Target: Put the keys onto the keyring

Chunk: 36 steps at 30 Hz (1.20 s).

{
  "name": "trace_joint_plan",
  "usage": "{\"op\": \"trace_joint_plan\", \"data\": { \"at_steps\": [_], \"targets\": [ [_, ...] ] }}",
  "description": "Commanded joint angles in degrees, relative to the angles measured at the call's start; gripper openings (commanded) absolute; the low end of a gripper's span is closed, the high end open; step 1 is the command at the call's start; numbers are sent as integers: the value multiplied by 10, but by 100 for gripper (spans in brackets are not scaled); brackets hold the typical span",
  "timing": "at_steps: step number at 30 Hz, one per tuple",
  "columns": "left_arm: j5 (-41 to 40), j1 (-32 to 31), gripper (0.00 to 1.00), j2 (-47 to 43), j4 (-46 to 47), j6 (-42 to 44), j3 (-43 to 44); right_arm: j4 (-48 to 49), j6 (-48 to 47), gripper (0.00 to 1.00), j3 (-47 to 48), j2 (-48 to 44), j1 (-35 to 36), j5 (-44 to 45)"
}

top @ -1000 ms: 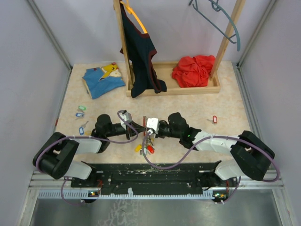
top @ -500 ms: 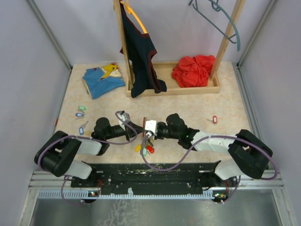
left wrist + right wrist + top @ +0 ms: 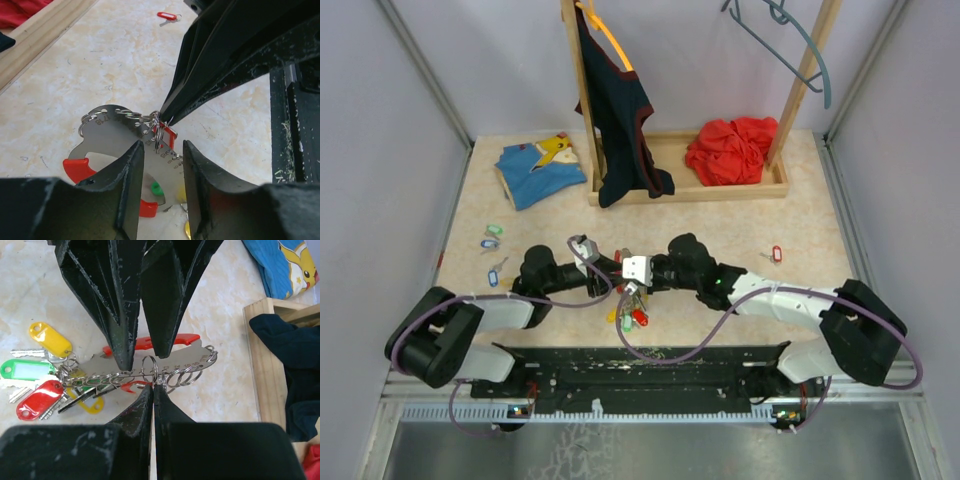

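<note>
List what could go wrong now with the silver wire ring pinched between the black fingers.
The right gripper is shut on the silver wire ring by its tips, while the left gripper stands open around it: the ring may slip or twist free. The bunch of silver keys with yellow, green and red tags trails from the flat silver plate and may snag.

the keys (image 3: 47,377) were silver, their tags (image 3: 50,340) yellow, green and red. the metal plate (image 3: 170,356) was silver with red plastic edges. the table (image 3: 800,210) was beige, marbled with faint veins. the folded cloth (image 3: 538,170) was blue with a yellow cartoon figure, the crumpled cloth (image 3: 730,148) red, the hanging garment (image 3: 620,110) dark navy with reddish trim. the left gripper (image 3: 161,150) and right gripper (image 3: 153,392) were black.
</note>
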Motion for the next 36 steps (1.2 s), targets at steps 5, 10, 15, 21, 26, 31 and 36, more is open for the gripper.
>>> {"op": "trace_joint_plan", "data": {
  "at_steps": [5,10,15,21,26,31,36],
  "targets": [
    [46,-2,48,-5,-80,52,34,-57,-48,0,61,-33,6,-13],
    [55,-3,48,2,-80,53,43,-64,-50,0,66,-30,6,-30],
    [64,-5,43,13,-80,53,53,-64,-50,0,68,-30,6,-34],
    [72,-9,30,30,-80,50,63,-61,-49,0,71,-28,7,-40],
    [70,-11,4,38,-81,50,68,-66,-47,0,71,-31,6,-38],
    [59,-11,0,27,-68,40,57,-69,-38,0,50,-38,7,-14],
    [47,-10,0,27,7,-4,36,-56,-23,0,19,-39,6,-4]
  ]
}}
